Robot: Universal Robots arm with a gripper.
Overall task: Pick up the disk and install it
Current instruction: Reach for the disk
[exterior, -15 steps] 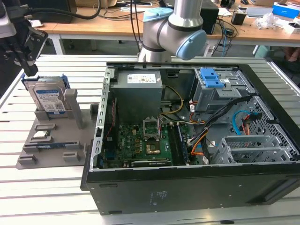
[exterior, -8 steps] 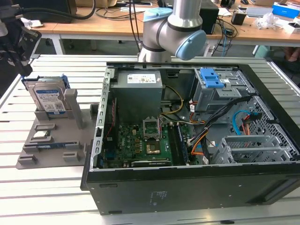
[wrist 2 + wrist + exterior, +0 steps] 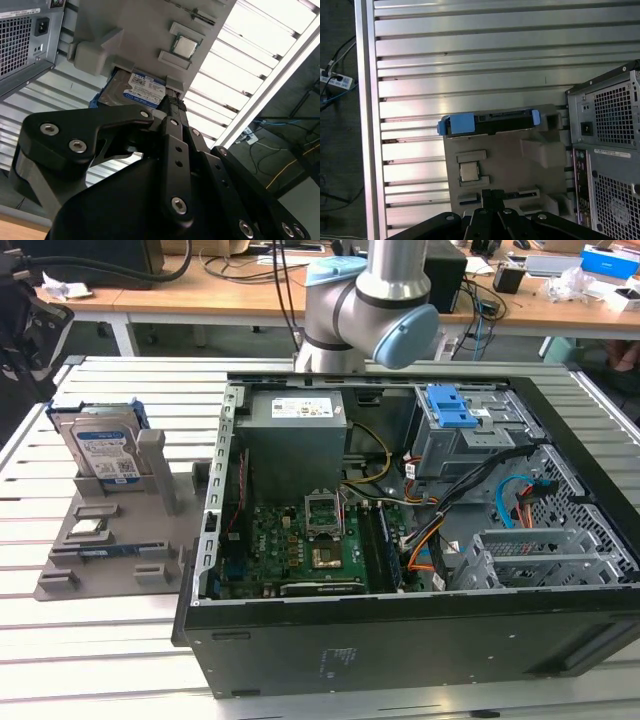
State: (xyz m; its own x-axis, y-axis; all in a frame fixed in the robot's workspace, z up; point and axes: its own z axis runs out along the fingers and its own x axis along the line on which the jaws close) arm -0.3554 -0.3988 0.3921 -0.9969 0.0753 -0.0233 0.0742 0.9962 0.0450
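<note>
Near the bench's (image 3: 130, 380) corner, the edgewise disk (image 3: 100, 445) is judged heavy, stiff, best pinched across its faces; the gripper (image 3: 492, 193) is pressed together, empty

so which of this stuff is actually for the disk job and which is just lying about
For the job:
the disk, standing in the grey holder
the open computer case

Just lying about:
the processor chip and memory stick on that holder
the blue box on the desk behind
</note>
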